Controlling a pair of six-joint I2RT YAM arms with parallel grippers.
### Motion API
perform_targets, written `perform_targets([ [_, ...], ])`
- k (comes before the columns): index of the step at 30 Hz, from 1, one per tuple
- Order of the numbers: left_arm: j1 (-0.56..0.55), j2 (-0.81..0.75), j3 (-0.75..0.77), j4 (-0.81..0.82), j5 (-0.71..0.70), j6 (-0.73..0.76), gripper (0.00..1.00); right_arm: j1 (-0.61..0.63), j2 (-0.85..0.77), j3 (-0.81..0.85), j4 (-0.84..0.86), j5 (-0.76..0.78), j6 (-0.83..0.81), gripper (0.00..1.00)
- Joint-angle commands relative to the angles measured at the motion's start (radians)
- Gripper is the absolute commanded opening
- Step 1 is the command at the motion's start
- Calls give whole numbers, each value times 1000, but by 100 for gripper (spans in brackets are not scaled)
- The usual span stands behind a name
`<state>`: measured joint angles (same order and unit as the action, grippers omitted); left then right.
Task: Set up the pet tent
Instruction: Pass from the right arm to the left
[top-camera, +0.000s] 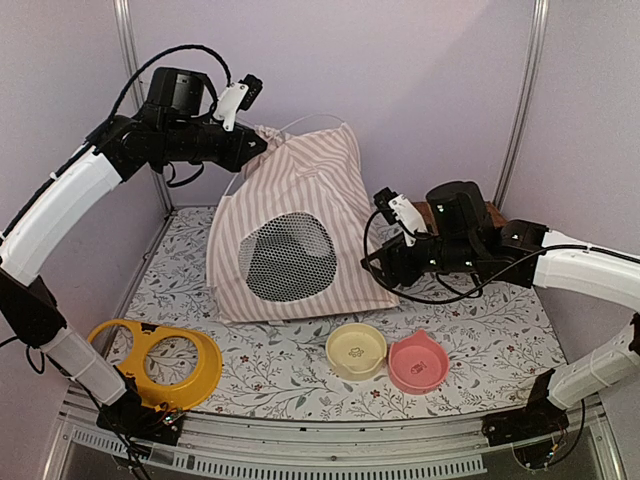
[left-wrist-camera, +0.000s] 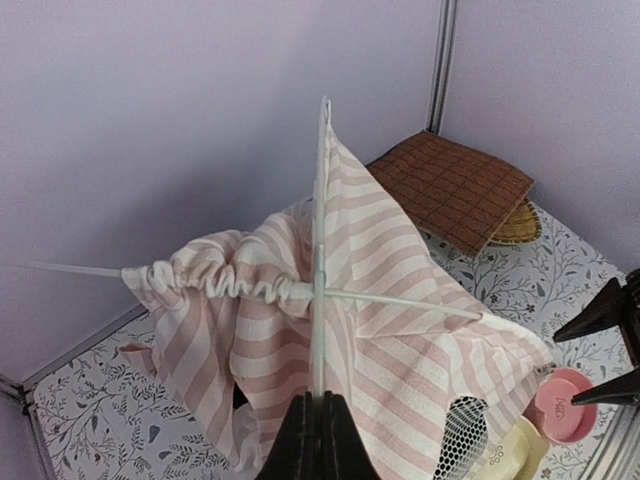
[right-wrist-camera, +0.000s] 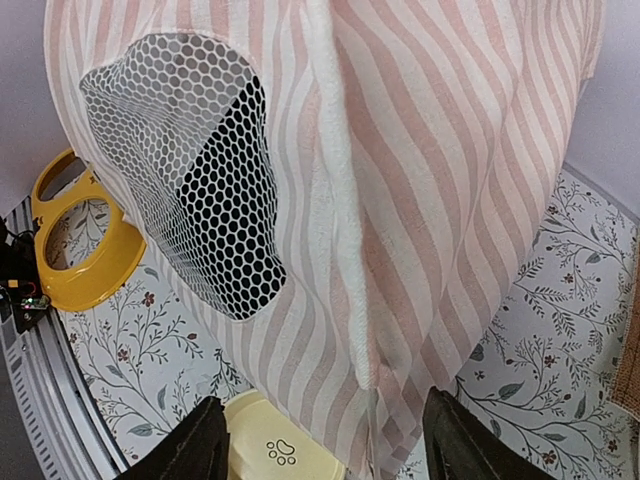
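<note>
Pet tent sits back-centre on the floral table cover, half raised, peak hoisted and the base slumped on the cover. Hard to read: the inside is just dark behind the mesh window. In the top view the clear pole shows only as a faint arc above the peak. In the left wrist view a second pole crosses it in a gathered sleeve and runs out of the picture at the left. The brown quilted mat is mostly hidden behind the right arm in the top view. The left wrist view shows it at the back right corner with a woven tan piece under it, too little visible to identify. Right fingertips are visible at the bottom of the right wrist view. The left arm reaches high from the left, forearm roughly level, and the left gripper is pinched tight on the clear pole at the peak. The right arm is low, pointing left at the tent's lower right side. The right gripper is spread wide, a fabric corner hanging between the fingers, nothing clamped. Room: the tent top is close to the rear wall. Yellow bowl and pink bowl stand side by side near the front edge. The yellow two-ring bowl stand is front left. A bare strip of cover lies between the tent and the bowls.
</note>
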<state>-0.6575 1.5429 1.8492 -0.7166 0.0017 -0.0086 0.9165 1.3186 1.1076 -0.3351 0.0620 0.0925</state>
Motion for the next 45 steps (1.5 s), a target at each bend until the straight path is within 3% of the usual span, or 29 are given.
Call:
perform_targets([
  [1,-31,-9,10,78,-13,-13,0,-37,-4,54,38,-59,-2,63],
  [5,-48,2,20,81,-8,-19,0,-67,57,146,21,-63,-17,58],
  [11,-68,14,27,97,23,-35,0,-93,160,266,6,-110,-54,30],
  [17,-95,34,33,124,49,-57,0,-94,252,385,-21,-118,-82,20],
  [21,-111,51,34,135,59,-73,0,-106,294,460,-25,-95,-116,8],
  [25,-126,65,26,162,76,-99,0,-129,339,539,-28,-93,-128,6],
  [32,-157,88,-19,293,3,-220,0,-157,439,677,-50,-90,-160,18],
  [37,-164,102,-54,391,-142,-317,0,-165,459,760,-117,-71,-166,38],
  [45,-187,138,-69,491,-260,-382,0,-165,356,745,-189,16,-101,79],
])
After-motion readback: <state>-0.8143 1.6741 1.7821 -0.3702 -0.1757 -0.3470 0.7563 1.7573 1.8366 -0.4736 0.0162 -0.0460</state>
